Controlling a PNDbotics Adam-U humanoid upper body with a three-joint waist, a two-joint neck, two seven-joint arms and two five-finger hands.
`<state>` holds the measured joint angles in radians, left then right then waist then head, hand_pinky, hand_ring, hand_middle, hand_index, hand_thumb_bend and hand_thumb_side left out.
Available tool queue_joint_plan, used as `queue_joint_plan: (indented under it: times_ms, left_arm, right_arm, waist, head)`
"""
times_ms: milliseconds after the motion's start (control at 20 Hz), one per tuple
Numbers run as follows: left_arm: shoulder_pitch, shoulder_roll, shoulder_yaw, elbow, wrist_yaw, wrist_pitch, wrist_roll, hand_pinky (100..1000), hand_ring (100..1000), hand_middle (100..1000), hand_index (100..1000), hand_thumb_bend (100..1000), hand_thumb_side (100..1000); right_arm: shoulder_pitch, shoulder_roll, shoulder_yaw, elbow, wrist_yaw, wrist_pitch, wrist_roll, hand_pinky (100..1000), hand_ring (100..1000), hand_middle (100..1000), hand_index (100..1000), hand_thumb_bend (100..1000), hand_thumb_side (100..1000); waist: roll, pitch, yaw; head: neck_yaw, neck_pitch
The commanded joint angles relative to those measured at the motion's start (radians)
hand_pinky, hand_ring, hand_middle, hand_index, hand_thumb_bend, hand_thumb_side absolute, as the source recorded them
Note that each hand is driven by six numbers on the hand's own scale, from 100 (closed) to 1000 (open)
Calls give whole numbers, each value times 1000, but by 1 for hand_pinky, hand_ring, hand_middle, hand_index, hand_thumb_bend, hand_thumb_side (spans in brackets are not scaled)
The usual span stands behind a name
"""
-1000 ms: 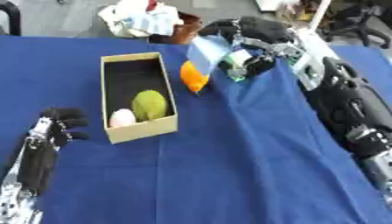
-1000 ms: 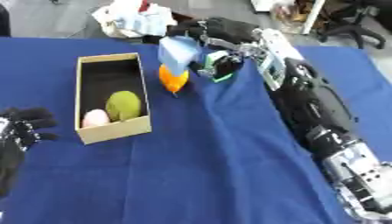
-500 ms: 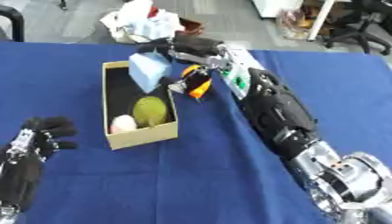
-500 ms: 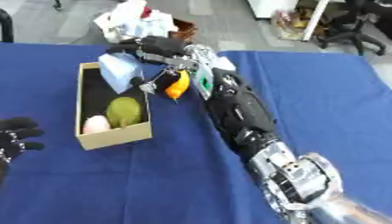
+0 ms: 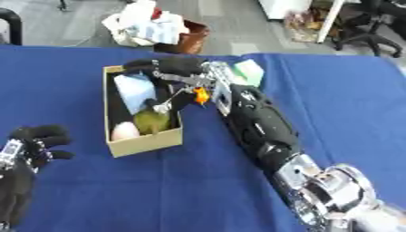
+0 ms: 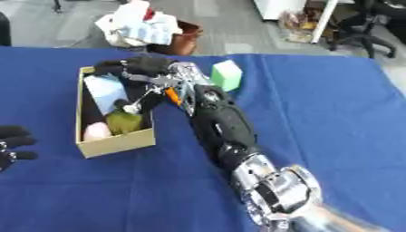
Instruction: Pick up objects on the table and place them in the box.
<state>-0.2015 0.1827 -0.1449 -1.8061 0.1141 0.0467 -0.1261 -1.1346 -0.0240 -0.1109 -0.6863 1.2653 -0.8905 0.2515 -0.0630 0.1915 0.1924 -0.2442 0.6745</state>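
Observation:
An open cardboard box (image 5: 147, 144) stands on the blue table. In it lie a green fruit (image 5: 152, 121), a pale pink round thing (image 5: 124, 131) and a light blue packet (image 5: 135, 89) that is tilted. My right hand (image 5: 173, 68) reaches over the box's far end, its fingers spread above the packet. An orange thing (image 5: 201, 95) lies just right of the box, partly hidden by my right arm. A green block (image 6: 226, 75) sits farther right. At the lower left my left hand (image 5: 36, 141) rests open, holding nothing.
The blue cloth (image 5: 341, 104) covers the whole table. Beyond its far edge stands a brown basket (image 5: 186, 40) heaped with white things (image 5: 145, 25). Office chairs (image 5: 373, 22) are at the back right.
My right hand has carried the light blue packet leftward from beside the orange thing into the box. The camera has also shifted.

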Motion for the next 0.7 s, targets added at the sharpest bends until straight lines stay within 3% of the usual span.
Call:
queue_joint_plan:
  times_ms: [50,500,700]
  left_arm:
    - [-11,0,-3,-20,3,-2,-5,637,722,675,748,100,910]
    - [-13,-2,-2,-21,5,-4,-5,636,720,674,748,100,906]
    - [-8,1,1,-18,2,-3,-2,636,720,674,748,100,909]
  right_arm:
    - [-27,-5,-1,-23,-2,-14,-28,929,996,1000,1000,100,453]
    - [-39,-16,4,-47,-22,18,-65,938,1000,1000,1000,100,417]
    - [-55,-73,-14,-33,-52,44,-86,915,976,1000,1000,100,405]
  waist:
    - [14,-1,1]
    - [14,-6,0]
    - [9,-8,-10]
  head:
    - [-4,-16]
    - [-11,-21]
    - [-3,-22]
